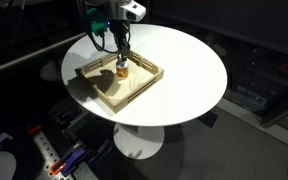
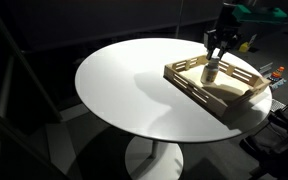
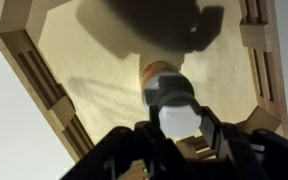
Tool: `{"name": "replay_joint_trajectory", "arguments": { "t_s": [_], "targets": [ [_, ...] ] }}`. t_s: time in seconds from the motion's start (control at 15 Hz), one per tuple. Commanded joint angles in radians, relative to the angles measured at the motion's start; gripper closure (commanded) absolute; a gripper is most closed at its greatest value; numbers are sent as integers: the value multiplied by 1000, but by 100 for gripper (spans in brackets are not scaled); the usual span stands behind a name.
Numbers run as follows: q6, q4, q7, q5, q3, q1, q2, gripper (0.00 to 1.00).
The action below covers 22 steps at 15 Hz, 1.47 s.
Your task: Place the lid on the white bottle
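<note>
The pincer (image 3: 176, 130) hangs straight above the small amber-and-white pill bottle (image 3: 159, 75), its jaws drawn in narrow on what looks like the small round white lid (image 3: 176, 112), held right at the bottle's mouth. The bottle stands upright near the middle of the shallow wooden tray (image 2: 199, 95), on the left side of the round white worktop (image 2: 134, 90) in an exterior view.

Whether the lid sits square over the mouth cannot be told. If it is off-centre or tilted, pressing down would likely tip the light bottle or skid it across the tray. Letting go too soon could drop the lid into the tray.
</note>
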Motion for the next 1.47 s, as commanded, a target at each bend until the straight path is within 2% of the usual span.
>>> {"name": "replay_joint_trajectory", "arguments": {
  "t_s": [0.0,0.8,1.4],
  "targets": [
    [-21,32,1,-4,1,-1,14,60],
    [-32,42,-1,-8,-1,1,30,60],
    [-97,23,18,-32,-1,17,-6,66]
  ]
}}
